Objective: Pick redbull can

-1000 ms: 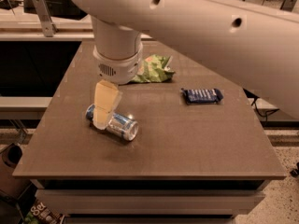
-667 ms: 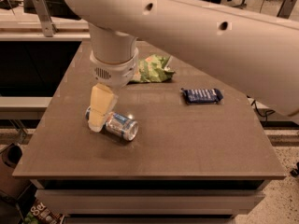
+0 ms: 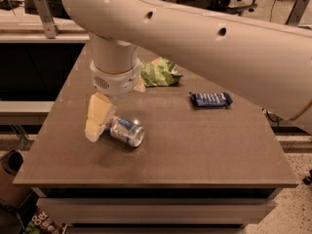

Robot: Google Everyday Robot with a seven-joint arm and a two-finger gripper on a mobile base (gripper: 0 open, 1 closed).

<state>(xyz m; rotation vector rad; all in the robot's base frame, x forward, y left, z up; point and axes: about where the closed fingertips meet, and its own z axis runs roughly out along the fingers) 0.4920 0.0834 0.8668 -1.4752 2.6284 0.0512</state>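
The redbull can [image 3: 127,132] lies on its side on the brown table [image 3: 204,155], in the left half of the top and nearer the front edge than the back. Its blue and silver body runs at a slant: the shiny silver end points toward the front right, and the other end goes up and left, where it is hidden behind me.

My gripper [image 3: 96,126] is down near that left end of the can, its cream-coloured tip low over the table top and still a little above the can. From this view I cannot tell whether my jaws are open or closed. My round white wrist [image 3: 115,77] sits directly above, and my thick white arm [image 3: 204,38] sweeps from there across the top of the view to the right.

Farther back on the table, just right of my wrist, lies a crumpled green snack bag [image 3: 158,72]. A flat dark blue wrapper [image 3: 211,100] lies to the right of the can, well apart from it, toward the table's right side. The can's shadow falls on the table just in front of it.
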